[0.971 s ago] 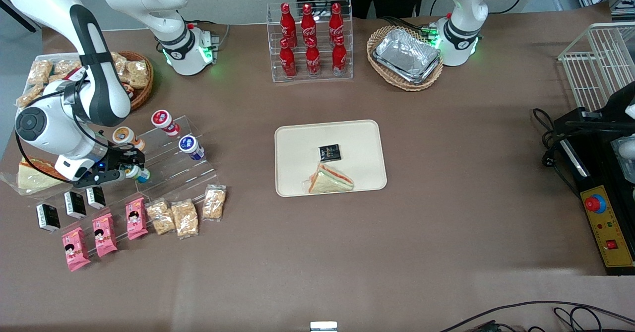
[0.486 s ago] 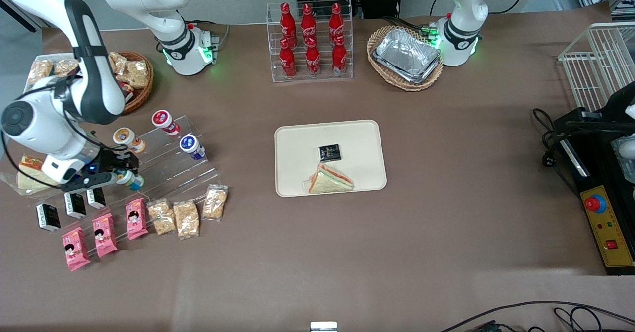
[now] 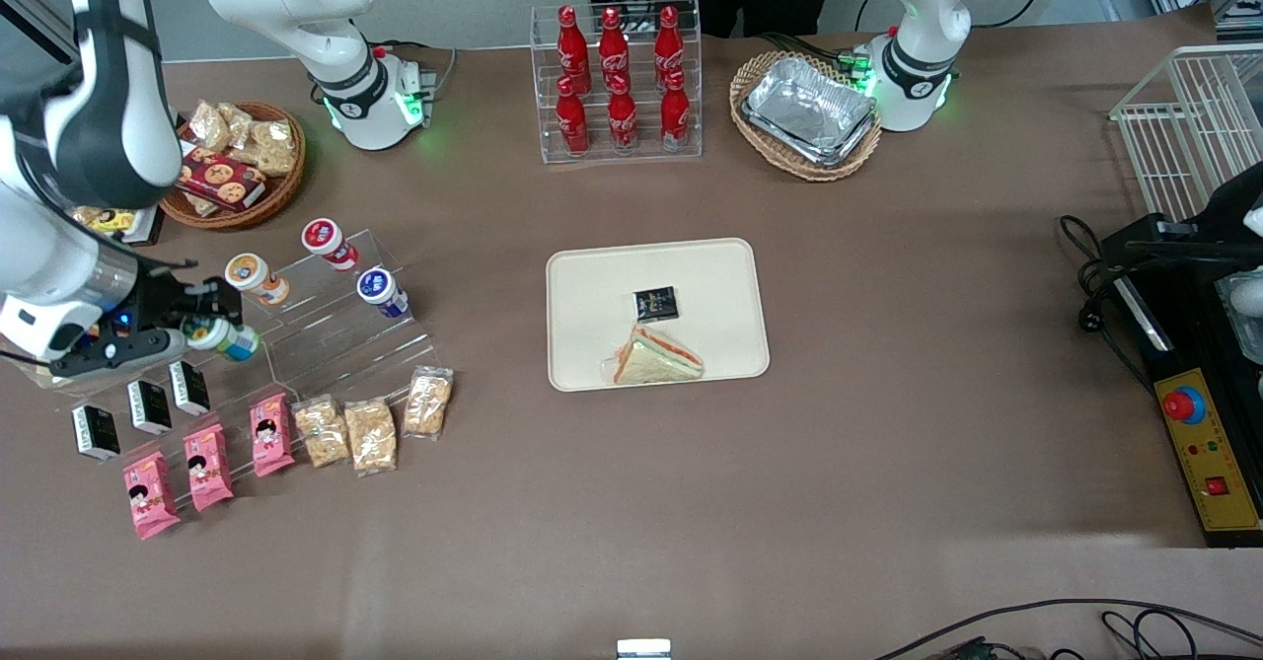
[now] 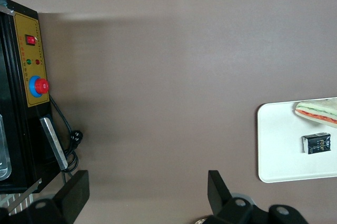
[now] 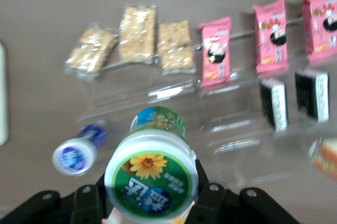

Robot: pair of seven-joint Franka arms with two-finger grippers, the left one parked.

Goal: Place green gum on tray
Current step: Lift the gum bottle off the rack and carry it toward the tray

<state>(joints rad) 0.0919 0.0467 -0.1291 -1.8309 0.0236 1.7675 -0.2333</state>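
The gripper (image 3: 202, 330), black matt plastic, is clamping the gum (image 3: 225, 337) by its glossy plastic lid. The tray (image 3: 592, 275) is showing smooth matt plastic; the worktop (image 3: 888, 443) is looking matt brown; the stand (image 3: 335, 344) is gleaming clear acrylic.

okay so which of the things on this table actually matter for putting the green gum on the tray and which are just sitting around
Part of the job:
- green gum, held in the gripper above the clear stepped stand
- tray, carrying a sandwich and a small black packet

Just lying about:
- orange-lidded bottle, red-lidded bottle, blue-lidded bottle
- cola bottles
- pink snack packs
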